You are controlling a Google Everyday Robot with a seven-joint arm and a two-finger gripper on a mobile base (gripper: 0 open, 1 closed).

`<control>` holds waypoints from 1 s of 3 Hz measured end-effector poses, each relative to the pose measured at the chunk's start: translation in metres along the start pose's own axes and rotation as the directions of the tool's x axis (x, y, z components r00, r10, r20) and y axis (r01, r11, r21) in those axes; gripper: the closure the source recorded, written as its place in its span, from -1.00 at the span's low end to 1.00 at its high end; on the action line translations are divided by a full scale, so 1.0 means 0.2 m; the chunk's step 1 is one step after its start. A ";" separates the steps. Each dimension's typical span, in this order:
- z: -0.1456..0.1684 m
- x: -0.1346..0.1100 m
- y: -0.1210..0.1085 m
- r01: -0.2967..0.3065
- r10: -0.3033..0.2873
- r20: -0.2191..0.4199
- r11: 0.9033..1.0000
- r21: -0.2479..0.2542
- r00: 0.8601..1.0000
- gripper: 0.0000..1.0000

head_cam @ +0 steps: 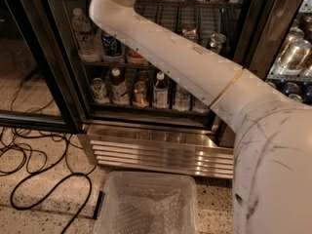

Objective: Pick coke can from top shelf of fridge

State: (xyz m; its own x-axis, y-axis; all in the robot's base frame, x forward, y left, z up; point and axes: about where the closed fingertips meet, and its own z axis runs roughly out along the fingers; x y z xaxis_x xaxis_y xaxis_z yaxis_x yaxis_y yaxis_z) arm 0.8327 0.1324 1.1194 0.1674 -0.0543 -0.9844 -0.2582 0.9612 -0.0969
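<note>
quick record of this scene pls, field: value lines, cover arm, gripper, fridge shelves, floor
arm: white arm reaches up and left in front of the fridge shelves
gripper: out of view, past the top edge of the picture
fridge: dark frame, wire racks, steel base grille
middle shelf: blue can, clear bottle
lower shelf: row of upright bottles and cans, including a white-capped bottle
top shelf: mostly cut off, coke can not identifiable
floor: clear plastic bin, black cables
</note>
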 end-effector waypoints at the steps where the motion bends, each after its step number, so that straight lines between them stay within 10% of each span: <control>1: -0.01 0.00 0.00 -0.012 0.012 -0.007 1.000 -0.014 1.000 1.00; 3: -0.15 -0.02 0.02 -0.071 0.072 -0.071 0.997 0.017 0.995 1.00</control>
State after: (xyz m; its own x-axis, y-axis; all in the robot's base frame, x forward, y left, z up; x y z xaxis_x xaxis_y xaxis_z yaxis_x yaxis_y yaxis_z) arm 0.8034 0.1285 1.1182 0.0807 -0.0038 -0.9967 -0.2534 0.9671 -0.0242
